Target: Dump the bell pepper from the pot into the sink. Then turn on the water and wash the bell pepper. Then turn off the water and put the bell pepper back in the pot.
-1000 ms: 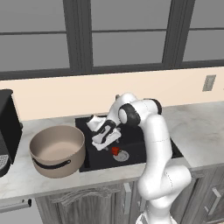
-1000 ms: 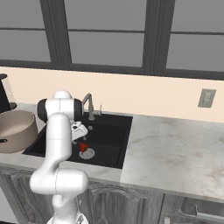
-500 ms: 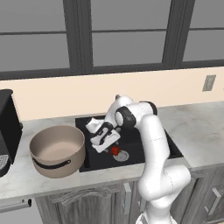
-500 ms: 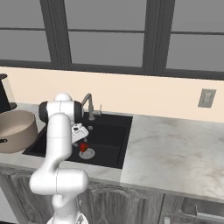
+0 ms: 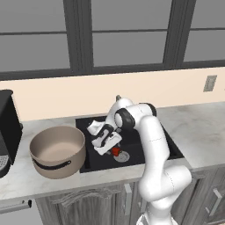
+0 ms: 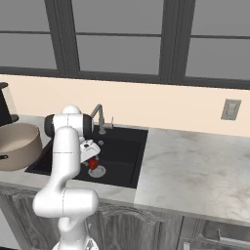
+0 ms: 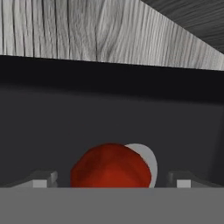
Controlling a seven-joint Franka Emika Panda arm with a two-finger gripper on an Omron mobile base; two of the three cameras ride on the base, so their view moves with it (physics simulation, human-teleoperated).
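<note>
The red bell pepper point(image 5: 115, 151) lies on the floor of the black sink point(image 5: 154, 140), against the round silver drain point(image 5: 123, 156). My gripper point(image 5: 110, 146) reaches down into the basin right above it, open. In the hand view the bell pepper point(image 7: 109, 168) sits low between my two fingertips point(image 7: 41, 178), which stand apart on either side without touching it. The beige pot point(image 5: 57, 151) stands upright on the counter left of the sink, and its inside looks bare. From the right, the bell pepper point(image 6: 93, 164) shows just under my gripper point(image 6: 91, 157). No water runs from the faucet point(image 6: 99, 114).
A black appliance point(image 5: 6, 127) stands at the far left beside the pot. Marble counter point(image 6: 195, 171) stretches right of the sink point(image 6: 122, 149). The pot point(image 6: 17, 144) sits at the left edge of the right base view. A wall outlet point(image 6: 230, 109) is on the backsplash.
My hand has sunk a little lower into the sink toward the bell pepper. The jaws have stayed open and the pepper has not moved.
</note>
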